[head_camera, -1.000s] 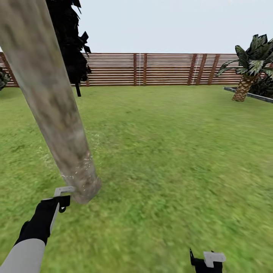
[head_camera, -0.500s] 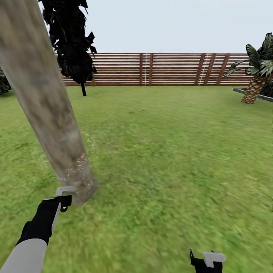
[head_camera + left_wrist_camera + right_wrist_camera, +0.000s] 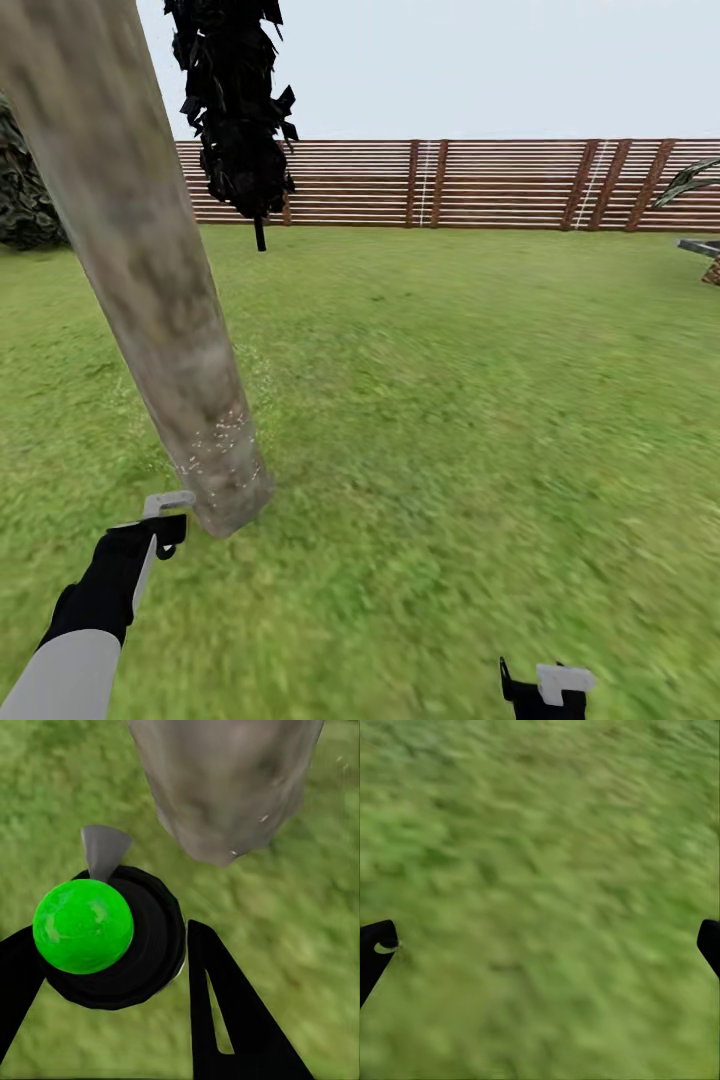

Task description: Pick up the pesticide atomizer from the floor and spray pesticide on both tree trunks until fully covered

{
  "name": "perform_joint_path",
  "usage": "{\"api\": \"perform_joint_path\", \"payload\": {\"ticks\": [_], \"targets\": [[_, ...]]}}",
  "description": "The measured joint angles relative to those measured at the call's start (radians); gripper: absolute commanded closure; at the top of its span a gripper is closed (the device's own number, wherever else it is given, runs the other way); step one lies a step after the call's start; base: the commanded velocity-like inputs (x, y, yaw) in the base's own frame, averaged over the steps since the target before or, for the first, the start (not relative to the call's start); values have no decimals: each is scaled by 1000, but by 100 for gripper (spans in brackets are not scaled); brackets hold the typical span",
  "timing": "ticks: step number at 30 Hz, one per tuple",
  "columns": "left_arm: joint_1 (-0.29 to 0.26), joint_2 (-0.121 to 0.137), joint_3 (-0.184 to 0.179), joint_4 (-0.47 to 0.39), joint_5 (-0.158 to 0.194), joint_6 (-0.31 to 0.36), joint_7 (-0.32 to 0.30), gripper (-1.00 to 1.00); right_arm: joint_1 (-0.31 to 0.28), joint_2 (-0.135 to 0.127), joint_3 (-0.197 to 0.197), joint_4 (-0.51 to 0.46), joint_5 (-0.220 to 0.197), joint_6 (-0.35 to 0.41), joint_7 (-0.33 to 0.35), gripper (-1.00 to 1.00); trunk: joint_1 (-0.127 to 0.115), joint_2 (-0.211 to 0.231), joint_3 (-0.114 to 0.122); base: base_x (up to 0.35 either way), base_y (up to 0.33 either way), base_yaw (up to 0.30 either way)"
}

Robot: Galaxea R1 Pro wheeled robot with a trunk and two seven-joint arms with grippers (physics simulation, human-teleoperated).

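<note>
A thick, pale grey-brown mottled tree trunk [image 3: 150, 270] leans across the left of the head view, with white specks on its lower part. My left gripper [image 3: 150, 535] is shut on the pesticide atomizer [image 3: 166, 504], which sits right beside the trunk's base. In the left wrist view the atomizer [image 3: 112, 937] is a dark round body with a bright green ball on top, held between my black fingers [image 3: 217, 1012], its grey nozzle pointing at the trunk [image 3: 225, 780]. My right gripper [image 3: 545, 688] hangs low over the grass, open and holding nothing [image 3: 540, 945].
Green lawn [image 3: 450, 400] stretches to a brown slatted fence [image 3: 480, 185]. A thin-trunked, dark-leaved tree [image 3: 240, 110] stands before the fence. A dark bush [image 3: 25, 200] is at the far left. A palm frond [image 3: 690, 180] and a planter edge [image 3: 700, 247] are at the right.
The whole view has swung left: the fence, the dark tree and the palm have slid to the right in the picture. Both arms hold the same pose, the atomizer still held by the trunk's base.
</note>
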State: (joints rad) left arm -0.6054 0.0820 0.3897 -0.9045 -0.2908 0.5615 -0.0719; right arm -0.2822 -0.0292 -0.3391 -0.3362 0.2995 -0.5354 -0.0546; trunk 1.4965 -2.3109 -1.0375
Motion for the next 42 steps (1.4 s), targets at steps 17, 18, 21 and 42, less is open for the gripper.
{"api": "perform_joint_path", "payload": {"ticks": [17,18,21,42], "targets": [[-90,-6,-132,-54,5,62,-62,100,0,-2,0,-1,0,0,0,-100,0,0,0,0,0,276],[-96,-8,-133,-54,3,69,-62,100,0,-2,0,-1,0,0,0,-100,0,0,0,0,0,129],[-140,-1,-134,-55,1,80,-64,100,0,-2,0,-1,0,0,0,-100,0,0,0,0,0,34],[-147,65,-212,-48,-6,125,-187,100,0,-2,-1,-1,0,0,1,-100,0,0,1,123,-25,-33]]}}
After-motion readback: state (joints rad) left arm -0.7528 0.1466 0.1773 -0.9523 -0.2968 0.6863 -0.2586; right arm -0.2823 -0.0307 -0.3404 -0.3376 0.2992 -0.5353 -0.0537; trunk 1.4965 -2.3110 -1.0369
